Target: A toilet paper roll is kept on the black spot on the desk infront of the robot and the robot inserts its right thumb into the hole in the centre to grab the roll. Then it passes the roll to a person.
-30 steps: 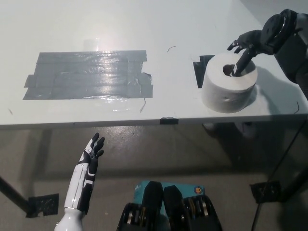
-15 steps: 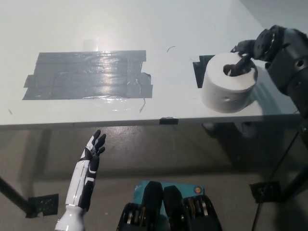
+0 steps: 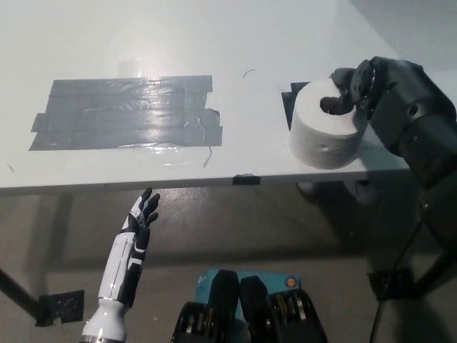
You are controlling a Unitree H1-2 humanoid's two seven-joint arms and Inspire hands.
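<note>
No brand, label or readable writing showed anywhere; a small round orange-and-dark mark on the teal object (image 3: 246, 280) at the bottom edge was too small to read. The toilet paper roll (image 3: 325, 132) stood upright on the white surface (image 3: 143, 36) near its front right edge, partly covering the black spot (image 3: 288, 104), of which only a dark strip and corner showed at the roll's left. The black right hand (image 3: 355, 89) sat at the roll's top far side, one digit dipping into the centre hole, with the other fingers (image 3: 341, 75) curled over the rim; whether it truly gripped the roll was hard to make out, since black parts merged together and the hole itself was dark. The right forearm was cut off by the right edge. A large grey tape patch (image 3: 125, 113) lay flat on the surface well to the left of the roll, shiny with glare, edges ragged. A small black tab (image 3: 243, 179) sat on the front edge of the surface. The white left hand (image 3: 143, 214) hung below the surface edge at lower left, fingers spread and holding nothing, well apart from the roll. Dark table legs and a cable beneath were only partly visible.
</note>
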